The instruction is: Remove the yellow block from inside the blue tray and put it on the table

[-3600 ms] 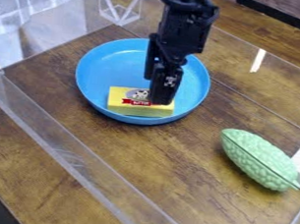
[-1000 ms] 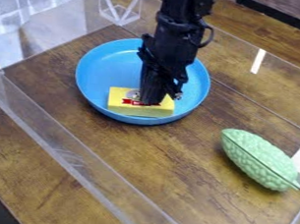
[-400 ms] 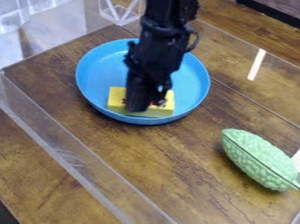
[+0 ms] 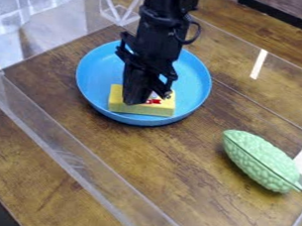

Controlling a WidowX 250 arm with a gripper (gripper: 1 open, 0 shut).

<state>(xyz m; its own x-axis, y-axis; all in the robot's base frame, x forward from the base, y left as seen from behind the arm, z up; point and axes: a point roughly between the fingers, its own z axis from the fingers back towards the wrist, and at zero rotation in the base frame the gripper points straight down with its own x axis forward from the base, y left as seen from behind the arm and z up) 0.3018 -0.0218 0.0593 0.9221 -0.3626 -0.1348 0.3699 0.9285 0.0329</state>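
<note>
The blue tray (image 4: 101, 79) holds the yellow block (image 4: 158, 108), just under the tool (image 4: 140, 96).

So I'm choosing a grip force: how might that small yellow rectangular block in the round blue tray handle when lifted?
The small yellow rectangular block keeps crisp edges under the black tool, so it is probably stiff. Its flat faces suggest it won't roll. Its glossy top may be slippery, and it could drag on the round blue plastic tray's raised rim.

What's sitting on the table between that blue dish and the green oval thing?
Nothing: in the camera view, only bare wood of the table lies between the blue tray and the green oval object.
</note>
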